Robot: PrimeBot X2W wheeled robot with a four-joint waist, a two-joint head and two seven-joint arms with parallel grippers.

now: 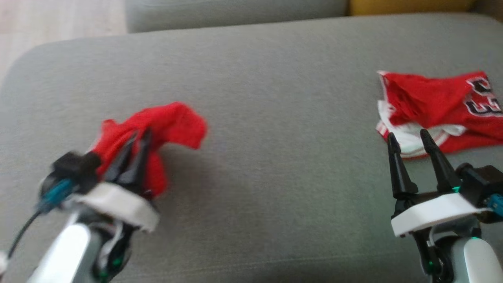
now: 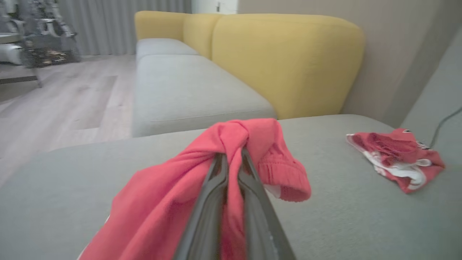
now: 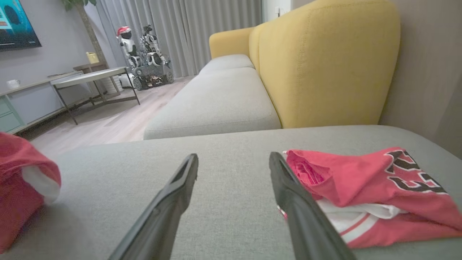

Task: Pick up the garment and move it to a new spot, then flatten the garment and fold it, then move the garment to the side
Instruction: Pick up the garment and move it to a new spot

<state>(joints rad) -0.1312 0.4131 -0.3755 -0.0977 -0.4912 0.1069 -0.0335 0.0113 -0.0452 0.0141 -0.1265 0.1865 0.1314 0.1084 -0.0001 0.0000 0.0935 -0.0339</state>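
Left gripper: fingers pressed together, pinching a fold of the red garment. Cloth bunches over the fingertips. The bulk hangs down to the gripper's left; a ribbed hem with a pale lining droops to its right.

Grey cushion: under and all around the gripper.

Second red garment: crumpled, white trim, flat on the cushion well right of the gripper. A dark cable runs above it.

Yellow backrest: beyond the gripper, up and right. Grey sofa seat directly beyond.

Wood floor and grey curtains: far left of the gripper, blurred.
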